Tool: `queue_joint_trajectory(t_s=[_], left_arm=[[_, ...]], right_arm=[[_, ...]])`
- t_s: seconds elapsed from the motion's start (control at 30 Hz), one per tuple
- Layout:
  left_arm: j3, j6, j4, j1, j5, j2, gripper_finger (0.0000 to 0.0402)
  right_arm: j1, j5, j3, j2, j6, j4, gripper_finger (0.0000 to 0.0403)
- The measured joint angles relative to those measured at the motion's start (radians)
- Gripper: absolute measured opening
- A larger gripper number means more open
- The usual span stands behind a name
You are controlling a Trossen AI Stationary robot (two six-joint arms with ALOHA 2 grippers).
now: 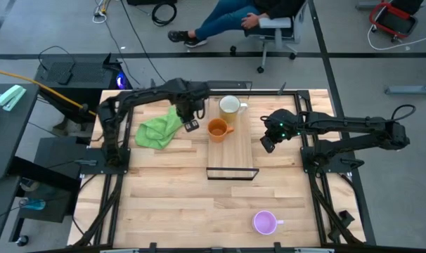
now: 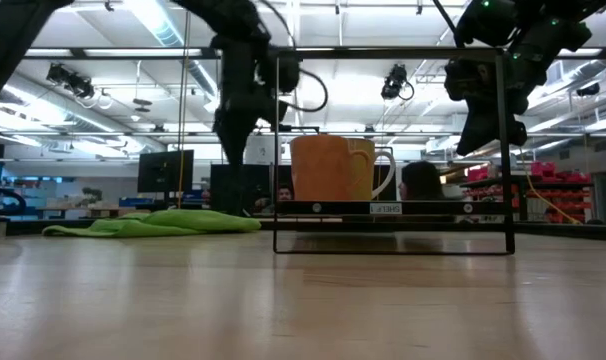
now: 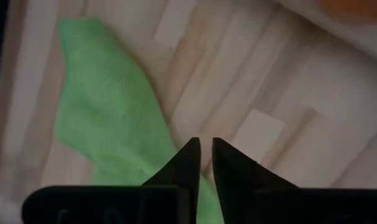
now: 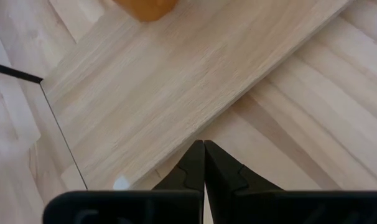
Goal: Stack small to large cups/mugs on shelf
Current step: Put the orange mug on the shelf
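The orange mug (image 1: 217,128) and the white mug (image 1: 230,106) stand upright on the light-wood shelf (image 1: 234,151), white one farther back. The orange mug also shows in the low view (image 2: 333,167). The purple mug (image 1: 265,222) stands on the table near the front edge. My left gripper (image 1: 191,124) hangs shut and empty just left of the shelf, above the table beside the green cloth (image 1: 159,128); the left wrist view shows its fingers (image 3: 205,163) nearly together. My right gripper (image 1: 268,143) hangs shut and empty just right of the shelf; it shows closed in the right wrist view (image 4: 204,158).
The shelf's thin black frame (image 1: 232,173) stands at its near end. The green cloth lies crumpled on the table left of the shelf. A person sits on a chair (image 1: 269,28) beyond the table's far edge. Bare tabletop (image 1: 178,204) lies in front of the shelf.
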Motion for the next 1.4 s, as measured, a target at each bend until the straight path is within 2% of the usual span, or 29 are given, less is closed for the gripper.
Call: queue_joint_trajectory(t_s=[0.1, 0.4, 0.6, 0.73, 0.9, 1.13, 1.4], left_arm=[[-0.133, -0.026, 0.124, 0.021, 0.002, -0.076, 0.0038], [-0.521, -0.083, 0.734, 0.045, 0.018, -0.34, 0.0017], [-0.759, -0.153, 1.128, 0.029, 0.142, -0.422, 0.0012], [-0.872, -0.238, 1.299, 0.008, 0.149, -0.428, 0.0015], [-0.932, -0.294, 1.414, -0.04, 0.173, -0.428, 0.001], [-0.937, -0.306, 1.519, -0.098, 0.176, -0.428, 0.0015], [-0.937, -0.325, 1.543, -0.11, 0.174, -0.428, 0.0011]], right_arm=[[0.001, 0.0, 0.0, 0.0, -0.005, 0.001, 0.0009], [0.001, 0.07, 0.0, 0.0, -0.017, 0.037, 0.0009], [-0.015, 0.136, 0.0, 0.0, -0.053, 0.085, 0.0008], [-0.054, 0.121, 0.0, 0.009, -0.09, 0.189, 0.0003], [-0.115, 0.039, 0.0, 0.069, -0.121, 0.254, 0.0002], [-0.157, -0.046, 0.0, 0.216, -0.152, 0.437, 0.0001], [-0.162, -0.084, 0.0, 0.318, -0.144, 0.574, 0.0]])
